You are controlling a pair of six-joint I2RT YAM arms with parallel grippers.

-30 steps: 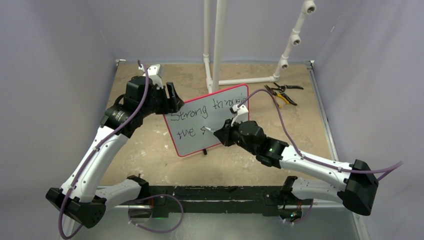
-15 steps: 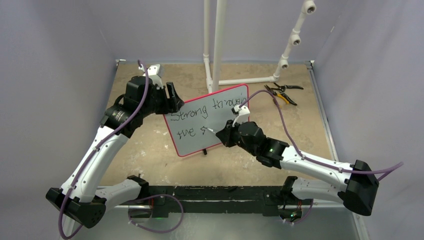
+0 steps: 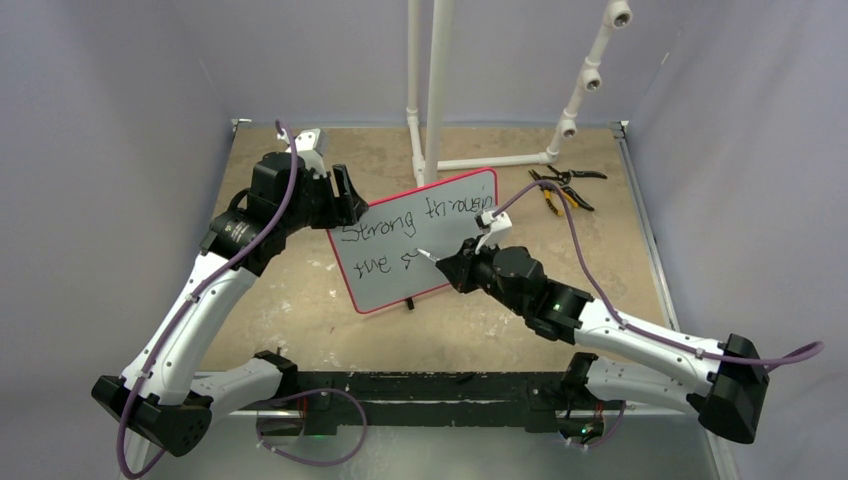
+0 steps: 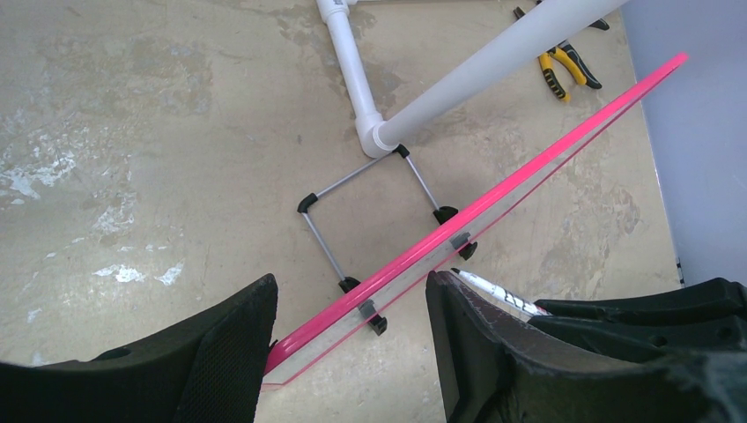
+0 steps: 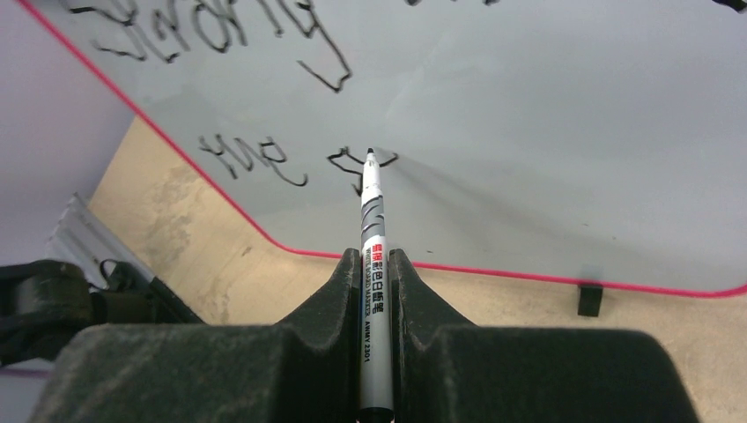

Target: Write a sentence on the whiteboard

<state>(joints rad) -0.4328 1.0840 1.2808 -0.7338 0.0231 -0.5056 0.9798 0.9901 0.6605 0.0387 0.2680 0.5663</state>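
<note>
Top external, noted: table (image 3: pixel 300 300) with whiteboard (image 3: pixel 415 240) propped tilted on its feet near the middle. Left gripper (image 3: pixel 343 196) at the whiteboard's left edge, jaws spread astride it. Right gripper (image 3: pixel 452 268) before the whiteboard's lower half, pinching marker (image 3: pixel 428 257), tip touching the whiteboard. Sentence (image 3: pixel 400 228) on the whiteboard's face, two lines, second only begun. Pliers (image 3: pixel 565 188) right of the whiteboard.
</note>
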